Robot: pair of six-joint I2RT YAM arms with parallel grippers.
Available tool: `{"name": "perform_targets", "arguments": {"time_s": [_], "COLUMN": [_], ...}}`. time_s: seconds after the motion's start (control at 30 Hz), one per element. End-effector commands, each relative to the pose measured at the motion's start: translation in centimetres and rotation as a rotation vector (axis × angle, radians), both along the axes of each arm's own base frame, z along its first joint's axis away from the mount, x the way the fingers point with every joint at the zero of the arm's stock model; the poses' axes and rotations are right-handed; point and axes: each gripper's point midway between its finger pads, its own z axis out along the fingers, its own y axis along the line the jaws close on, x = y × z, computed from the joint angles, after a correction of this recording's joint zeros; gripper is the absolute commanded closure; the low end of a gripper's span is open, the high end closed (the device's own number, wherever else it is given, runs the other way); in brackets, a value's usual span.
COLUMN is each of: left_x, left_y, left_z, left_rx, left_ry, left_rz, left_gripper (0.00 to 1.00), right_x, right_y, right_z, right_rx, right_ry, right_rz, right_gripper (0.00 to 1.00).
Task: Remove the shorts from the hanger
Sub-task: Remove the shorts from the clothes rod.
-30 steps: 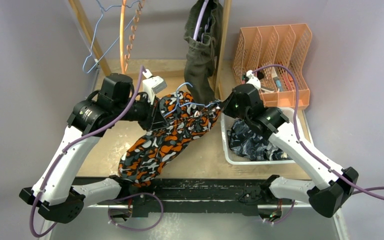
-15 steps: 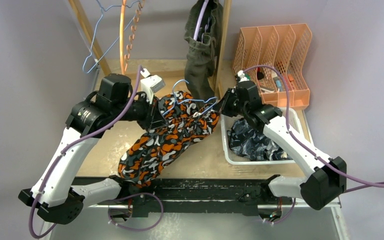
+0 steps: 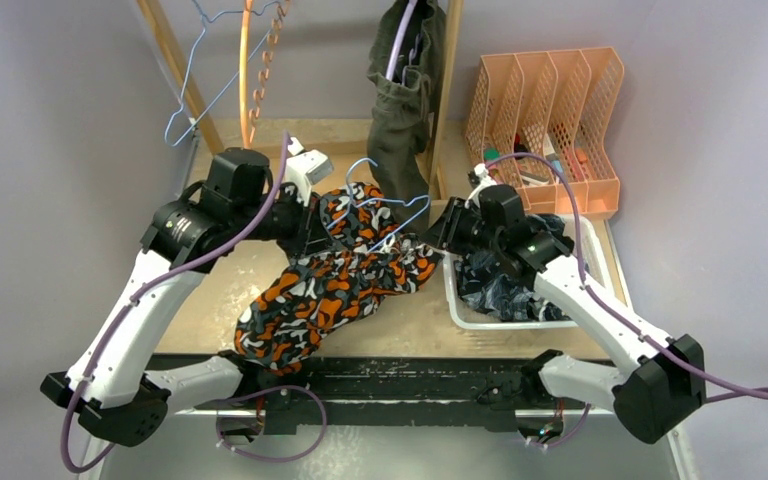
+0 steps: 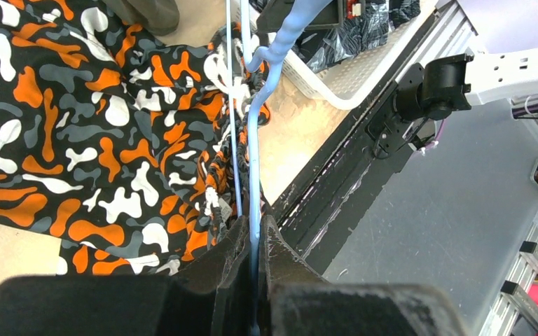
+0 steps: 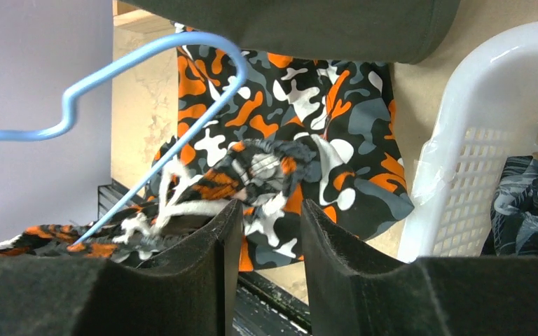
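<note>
Hard to read: we can't tell if the light-blue wire hanger (image 4: 253,161) is threaded through the waistband of the orange-black-white camo fabric shorts (image 3: 330,290) or just lies on it. A white drawstring tangles there.

The left gripper (image 4: 253,234) is mostly cut off at the bottom of its wrist view, but its jaws are pinched tight on the hanger wire. The right gripper (image 5: 265,210) has its jaws part-way apart with nothing between them, tips just short of the camo waistband.

In the top view the camo shorts sit centre frame, trailing to the lower left on the table. The dark navy pale-print shorts (image 3: 495,280) are half hidden under the right arm, in the white plastic basket (image 3: 505,323) right of centre. The olive-green shorts (image 3: 400,120) hang top centre, upper end cut off.

We count three pairs of shorts, one basket and two blue wire hangers, the second hanger (image 3: 178,118) at upper left.
</note>
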Motion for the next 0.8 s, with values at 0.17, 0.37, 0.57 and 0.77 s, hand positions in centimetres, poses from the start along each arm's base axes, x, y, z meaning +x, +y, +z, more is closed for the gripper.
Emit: {"name": "perform_targets", "arguments": {"time_s": [0.17, 0.37, 0.57, 0.77], "left_x": [1.0, 1.7, 2.0, 1.9], "left_y": [-1.4, -2.7, -3.9, -4.2], "left_z": [-0.2, -0.9, -0.7, -0.1], "left_rx": [-0.031, -0.068, -0.137, -0.184], "left_ry": [-0.003, 0.033, 0.065, 0.065], "left_rz": [-0.045, -0.059, -0.052, -0.040], "left_gripper": [1.00, 1.00, 1.00, 1.00], "right_x": [-1.2, -3.5, -3.5, -4.5], "right_y": [0.1, 2.8, 5.7, 6.6], "right_z": [9.2, 14.9, 17.5, 20.6], "right_rx": [0.165, 0.273, 0.193, 0.153], "right_ry": [-0.299, -0.596, -0.791, -0.993], "right_rz": [0.053, 0.182, 0.176, 0.111], "right_gripper": [0.58, 0.57, 0.55, 0.55]}}
